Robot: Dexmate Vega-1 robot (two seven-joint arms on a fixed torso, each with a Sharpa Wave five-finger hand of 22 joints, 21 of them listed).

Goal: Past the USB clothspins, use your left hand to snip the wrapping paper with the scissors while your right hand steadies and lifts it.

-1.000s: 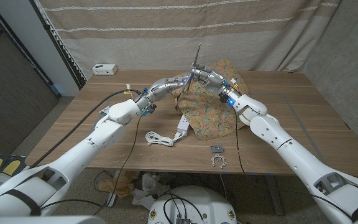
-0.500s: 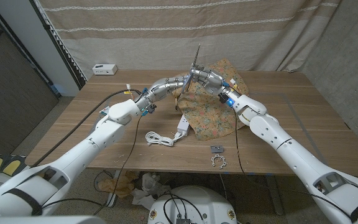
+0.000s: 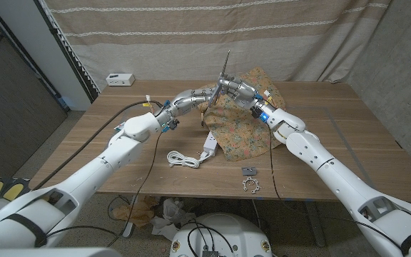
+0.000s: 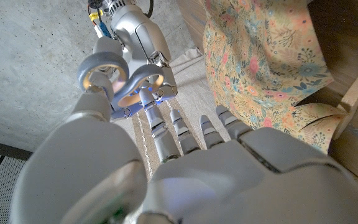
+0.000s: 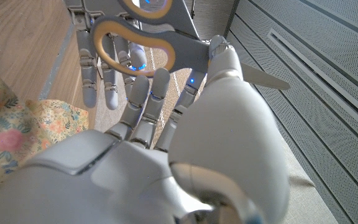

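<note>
Two hands meet above the far middle of the wooden table (image 3: 348, 135), over the flowered wrapping paper (image 3: 241, 135) that lies crumpled there. The right hand (image 3: 235, 88) pinches the scissors (image 3: 225, 70) near the pivot, blades pointing up; in the right wrist view its thumb presses the grey handle (image 5: 166, 43) against its fingers. The left hand (image 3: 204, 93) has its thumb and a finger in the handle loops, as the left wrist view shows the loops (image 4: 114, 78) around its thumb tip and a fingertip. This looks like a hand-over, so the left fingers should grip the loops firmly before the right lets go, and the blades should stay clear of the paper until the grip is firm. On the near side of the table lie a white cable (image 3: 181, 158) and small metal clips (image 3: 249, 179); a white box (image 3: 119, 78) sits at the far left corner, and a striped curtain (image 3: 191, 36) hangs behind.
</note>
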